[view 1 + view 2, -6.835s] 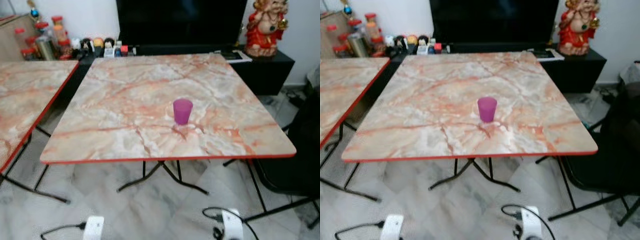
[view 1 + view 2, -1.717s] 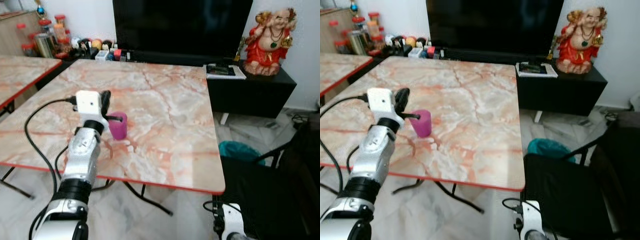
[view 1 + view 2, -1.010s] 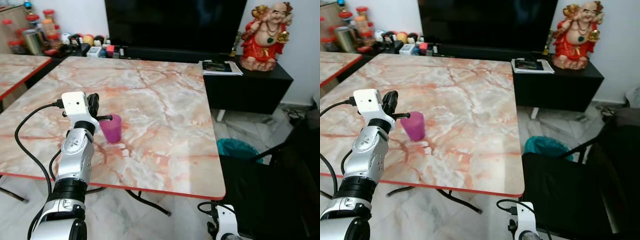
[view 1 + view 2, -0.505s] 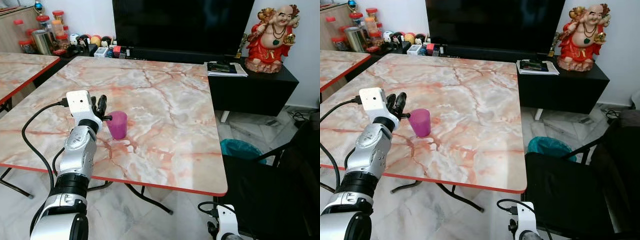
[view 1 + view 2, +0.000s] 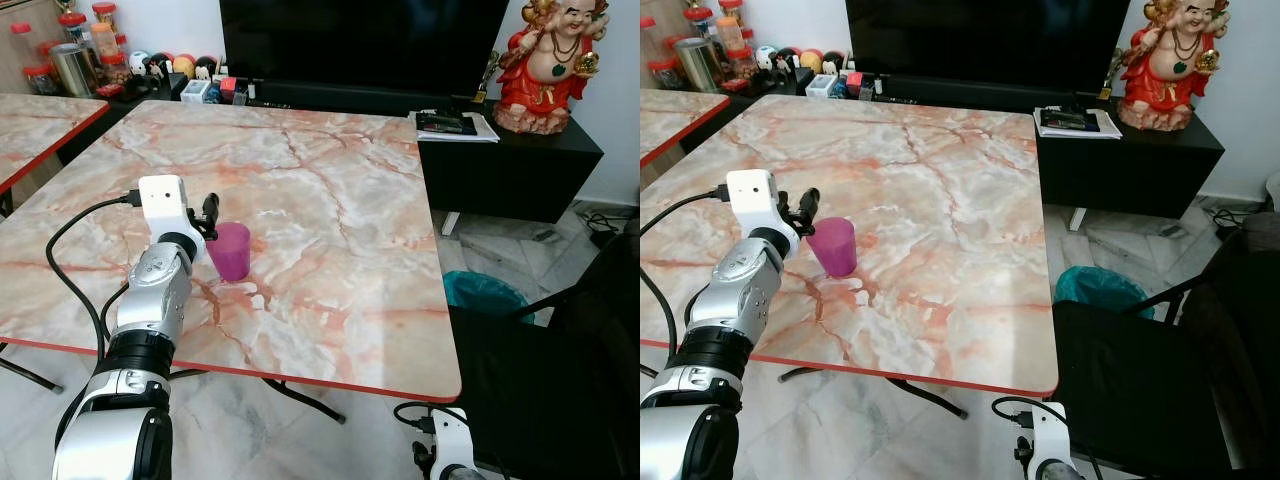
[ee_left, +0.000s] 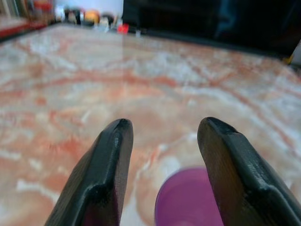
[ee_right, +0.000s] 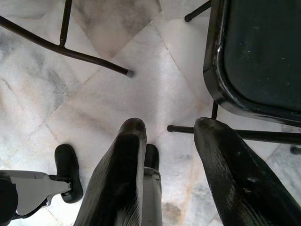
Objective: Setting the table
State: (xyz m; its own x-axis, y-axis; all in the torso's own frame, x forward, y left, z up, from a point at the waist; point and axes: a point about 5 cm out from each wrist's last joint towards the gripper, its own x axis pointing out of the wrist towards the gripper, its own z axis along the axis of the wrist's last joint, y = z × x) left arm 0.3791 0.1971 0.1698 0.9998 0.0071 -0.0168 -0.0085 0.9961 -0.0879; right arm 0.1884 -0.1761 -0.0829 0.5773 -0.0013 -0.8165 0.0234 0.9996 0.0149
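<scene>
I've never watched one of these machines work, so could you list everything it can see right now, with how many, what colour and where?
Cup: one, purple, upright on the near left part of the marble table.
Marble table: one, pink-orange veined with a red edge, in front of the robot.
Second table: one, same marble pattern, to the left.
Television: one, black, behind the table.
Statue: one, red and gold, on the black cabinet at right.
Jars and small items: several, mixed colours, far left.
Bin: one, teal, on the floor at right.
Chair: one, black, near right.
Left gripper: black fingers open, just short of the cup.
Right gripper: black fingers open, hanging over the floor.
</scene>
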